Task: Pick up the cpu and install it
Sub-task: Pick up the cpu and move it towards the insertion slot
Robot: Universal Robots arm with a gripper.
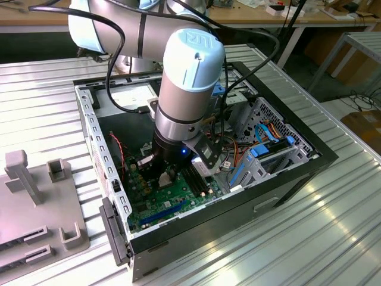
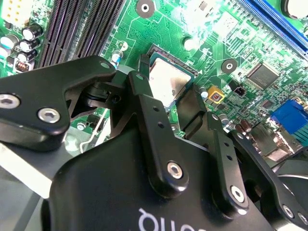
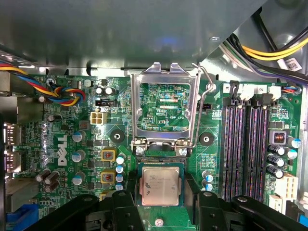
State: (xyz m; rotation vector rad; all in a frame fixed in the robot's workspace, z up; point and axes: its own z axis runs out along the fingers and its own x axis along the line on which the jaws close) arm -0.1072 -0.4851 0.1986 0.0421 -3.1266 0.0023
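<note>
The gripper (image 2: 167,92) is seen low over the green board (image 3: 197,163), inside the open computer box (image 1: 283,185). Its two black fingers (image 2: 144,110) are drawn in narrow. The cpu (image 3: 160,186) is being let go by them at two opposite edges. The cpu is laid flat, silver side up, in the square socket (image 2: 168,55) on the board.

Just past the socket, the metal frame (image 3: 135,106) is open and hinged away from the cpu. Green board is seen through its hole. Long black memory slots (image 3: 245,144) are lined up side by side near the socket. A twist of coloured wires (image 3: 62,91) is seen on the other side of the frame from the slots.

In the exterior view, the gripper is found in the middle of the box. The grey arm (image 1: 184,71) is seen above it, toward 12 o'clock. The memory slots are at 3 o'clock from the gripper. Blue and silver drive holders (image 1: 265,152) are at 2 o'clock.

The box is set on a ribbed metal table (image 1: 333,238). At 9 o'clock from the box, a grey tray (image 1: 30,208) with upright pegs is laid on the table. Far off, at 12 o'clock, wooden benches (image 1: 238,18) are seen.
</note>
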